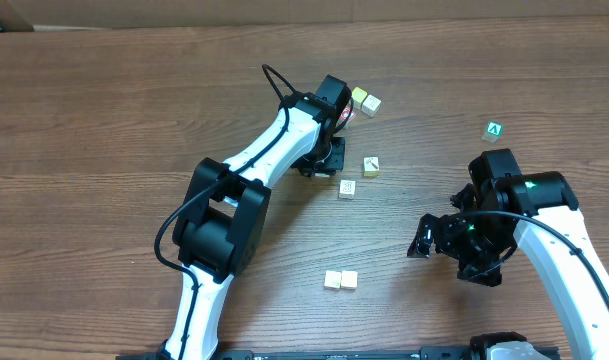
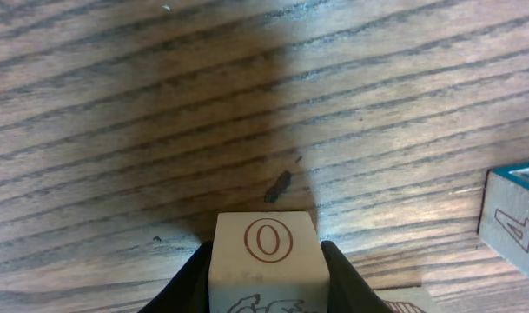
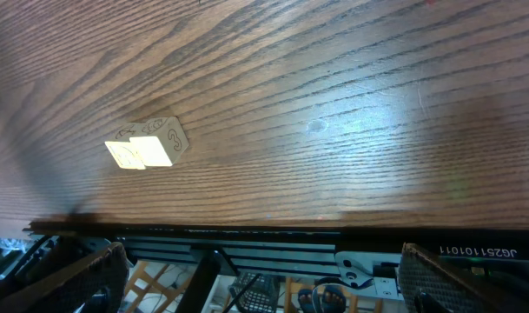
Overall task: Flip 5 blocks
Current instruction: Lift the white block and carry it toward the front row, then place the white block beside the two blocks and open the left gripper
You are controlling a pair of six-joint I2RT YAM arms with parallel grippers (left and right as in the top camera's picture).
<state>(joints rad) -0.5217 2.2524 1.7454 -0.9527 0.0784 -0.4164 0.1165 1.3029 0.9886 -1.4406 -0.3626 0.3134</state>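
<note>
Several small cream blocks lie on the wood table: one (image 1: 371, 166) and another (image 1: 347, 188) at the centre, and a touching pair (image 1: 341, 281) near the front. That pair (image 3: 147, 146) also shows in the right wrist view. Two more blocks (image 1: 365, 101) lie just right of my left gripper (image 1: 342, 115). My left gripper (image 2: 266, 265) is shut on a cream cube (image 2: 266, 248) with a red-brown ring on top, its black fingers pressed to both sides. My right gripper (image 1: 452, 258) hangs wide open near the table's front edge with nothing between its fingers (image 3: 73, 278).
A green "A" cube (image 1: 495, 130) sits at the far right. In the left wrist view a teal-edged cube (image 2: 516, 228) stands to the right of the held one. The table's front edge (image 3: 247, 228) runs just below my right gripper.
</note>
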